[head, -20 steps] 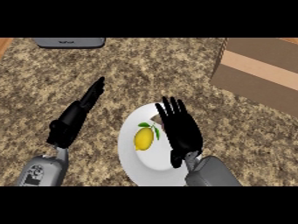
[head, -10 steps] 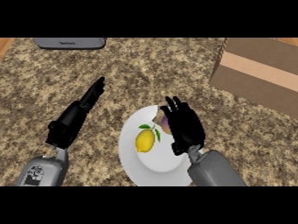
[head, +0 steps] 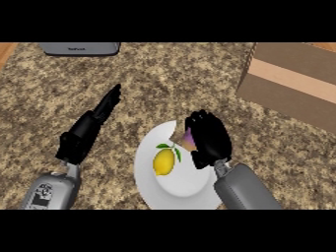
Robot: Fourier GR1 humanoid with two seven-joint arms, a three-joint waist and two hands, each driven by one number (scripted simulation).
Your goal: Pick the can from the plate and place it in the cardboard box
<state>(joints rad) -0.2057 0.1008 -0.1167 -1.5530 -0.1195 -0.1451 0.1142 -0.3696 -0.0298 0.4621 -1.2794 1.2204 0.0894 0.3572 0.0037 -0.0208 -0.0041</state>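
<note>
The can [head: 186, 139] sits on the upper right part of the white plate [head: 178, 189], just left of the right hand [head: 210, 140], whose fingers curl round it and hide most of it. Its visible sliver looks purple with a tan end. A lemon [head: 164, 161] lies beside it; the left hand [head: 90, 129] rests straight-fingered on the counter.

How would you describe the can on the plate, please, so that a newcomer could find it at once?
Find the white plate near the front of the speckled counter. On its right part, the right hand curls over the can, a small purplish object that peeks out at the hand's left. The lemon beside it is yellow and uncovered.
</note>
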